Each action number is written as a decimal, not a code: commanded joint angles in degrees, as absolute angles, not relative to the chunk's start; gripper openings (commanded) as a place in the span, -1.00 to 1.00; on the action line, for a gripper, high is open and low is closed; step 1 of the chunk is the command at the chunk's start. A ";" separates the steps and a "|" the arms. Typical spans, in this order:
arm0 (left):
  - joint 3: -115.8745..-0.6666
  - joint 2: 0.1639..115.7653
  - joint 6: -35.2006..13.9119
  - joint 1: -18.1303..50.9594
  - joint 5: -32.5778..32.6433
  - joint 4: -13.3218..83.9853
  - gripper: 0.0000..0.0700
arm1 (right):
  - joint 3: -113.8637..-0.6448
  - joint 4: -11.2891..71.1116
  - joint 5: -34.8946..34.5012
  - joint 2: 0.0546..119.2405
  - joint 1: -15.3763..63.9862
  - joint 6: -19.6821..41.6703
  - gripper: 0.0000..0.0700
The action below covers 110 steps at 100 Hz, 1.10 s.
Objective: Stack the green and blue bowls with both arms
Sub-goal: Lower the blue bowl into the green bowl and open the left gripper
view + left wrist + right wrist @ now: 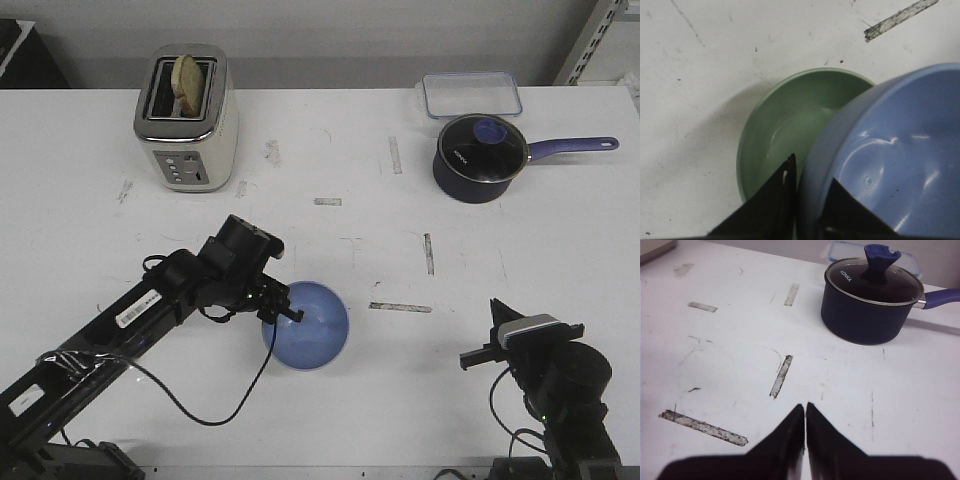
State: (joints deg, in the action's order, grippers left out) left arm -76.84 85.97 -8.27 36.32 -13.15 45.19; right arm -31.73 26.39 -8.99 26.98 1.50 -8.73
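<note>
The left gripper (807,202) is clamped on the near rim of the blue bowl (306,325), one finger outside the wall and one inside, and carries it tilted over the green bowl (790,130), which sits on the white table (400,250) directly below and is hidden from the front camera by the blue one. In the wrist view the blue bowl covers only part of the green one, whose far rim and much of its floor still show, so the two are not yet centred. The step in hand looks like lowering and nesting: bring the blue bowl over until the rims line up, level it, and only then let go (a tilted release could leave it perched on the green rim or push the lower bowl along the table). The right gripper (805,440) has its fingers pressed together on nothing, well apart from the bowls, facing the saucepan (867,305).
</note>
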 commanded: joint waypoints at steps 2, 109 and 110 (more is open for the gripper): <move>-78.13 88.16 -7.70 36.77 -12.88 44.91 -1.00 | -31.79 25.80 -9.08 27.07 1.67 -8.91 -1.00; -84.55 84.34 0.89 36.29 -0.05 45.06 0.86 | -31.79 25.82 -9.17 27.07 1.67 -8.86 -1.00; -84.68 84.01 1.15 36.21 0.64 44.88 0.86 | -31.79 25.82 -9.17 27.07 1.67 -8.86 -1.00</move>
